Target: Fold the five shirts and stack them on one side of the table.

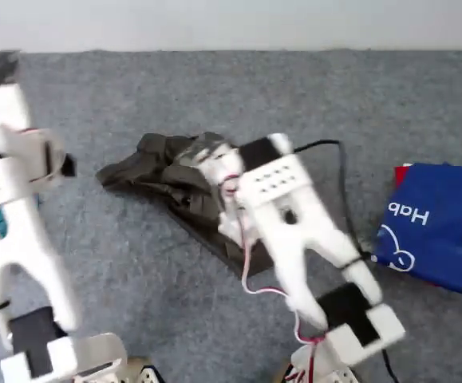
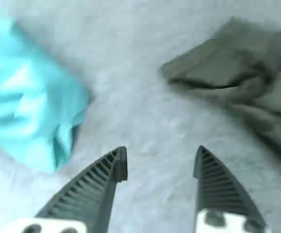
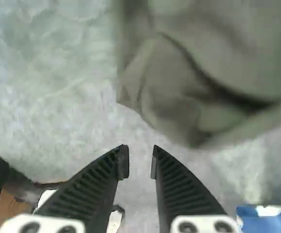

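A crumpled dark olive shirt [image 1: 167, 175] lies near the middle of the grey table [image 1: 135, 263]. My right gripper [image 3: 139, 160] hovers just beside the olive shirt's [image 3: 203, 73] edge, its fingers a narrow gap apart with nothing between them. My right arm [image 1: 282, 207] stretches over that shirt. My left gripper [image 2: 162, 160] is part open above bare table, between a cyan shirt [image 2: 28, 97] and the olive shirt [image 2: 237, 73]. My left arm [image 1: 15, 207] stands at the table's left side. A folded blue shirt [image 1: 438, 223] rests at the right edge.
A sliver of red cloth [image 1: 402, 171] shows under the blue shirt. Cables [image 1: 342, 183] run from the right arm across the table. A corner of blue cloth [image 3: 269, 216] sits near the right gripper. The arm bases [image 1: 63, 355] stand at the front edge.
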{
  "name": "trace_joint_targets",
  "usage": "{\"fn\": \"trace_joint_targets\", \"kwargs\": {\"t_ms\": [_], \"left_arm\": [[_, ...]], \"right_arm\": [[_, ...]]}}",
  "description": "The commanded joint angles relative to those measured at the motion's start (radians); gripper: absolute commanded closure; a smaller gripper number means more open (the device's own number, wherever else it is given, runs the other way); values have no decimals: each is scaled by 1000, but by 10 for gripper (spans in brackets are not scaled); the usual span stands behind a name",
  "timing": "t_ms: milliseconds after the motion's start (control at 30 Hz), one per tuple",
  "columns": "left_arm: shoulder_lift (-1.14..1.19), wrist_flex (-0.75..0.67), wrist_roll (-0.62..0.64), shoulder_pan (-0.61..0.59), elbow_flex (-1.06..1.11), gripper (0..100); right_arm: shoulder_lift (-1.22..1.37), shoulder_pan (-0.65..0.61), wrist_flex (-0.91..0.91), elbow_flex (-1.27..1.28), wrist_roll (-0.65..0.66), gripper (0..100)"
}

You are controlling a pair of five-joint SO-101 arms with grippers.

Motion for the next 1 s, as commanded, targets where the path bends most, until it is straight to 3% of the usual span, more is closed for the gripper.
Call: {"fn": "trace_joint_targets", "kwargs": {"t_ms": [0, 267, 433, 667, 733, 867, 967], "left_arm": [[-74, 11, -11, -118, 61, 783], [-137, 11, -63, -226, 183, 783], [-178, 9, -77, -265, 197, 783], [-198, 9, -81, -319, 197, 783], [-198, 9, -81, -339, 197, 783], [-198, 9, -81, -381, 199, 783], [-198, 9, -81, -385, 203, 783]], "right_arm": [[73, -42, -41, -164, -9, 904], [349, -65, -93, -578, -6, 902], [518, -65, -82, -812, -8, 770], [733, -64, -82, -1000, -3, 758], [780, -53, -68, -1036, 0, 801], [814, 7, 21, -1132, 38, 998], [809, 64, 58, -1143, 46, 985]]}}
